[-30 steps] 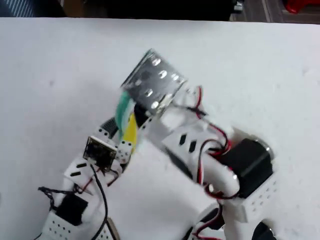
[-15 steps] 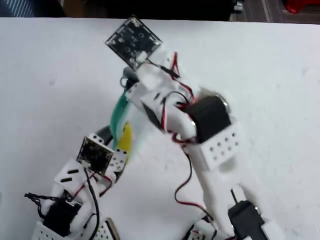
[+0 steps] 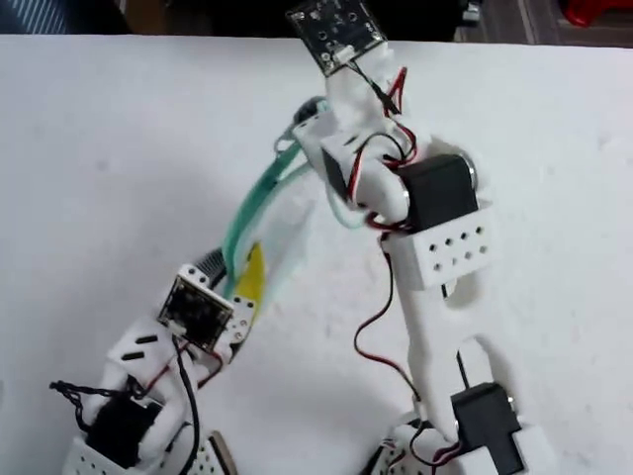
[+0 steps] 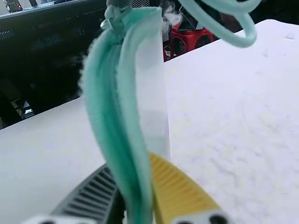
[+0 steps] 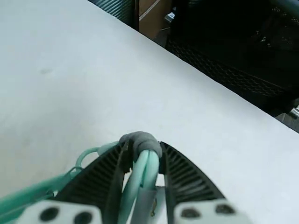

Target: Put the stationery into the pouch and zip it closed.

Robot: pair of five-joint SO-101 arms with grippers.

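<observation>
right gripper (image 5: 142, 150) pinches grey zip pull (image 5: 138, 138) | left gripper (image 4: 133, 186) clamps translucent teal-zipped pouch (image 3: 259, 203) | right has drawn away from left, pouch stretched between them | zipping likely almost done

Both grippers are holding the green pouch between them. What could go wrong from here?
The right gripper pinches the pouch only at its narrow end by the grey pull; more tension might make it slip out. The left gripper clamps just a thin edge, so the pouch could slide free and drop. The loose green loop may snag on an arm.
</observation>
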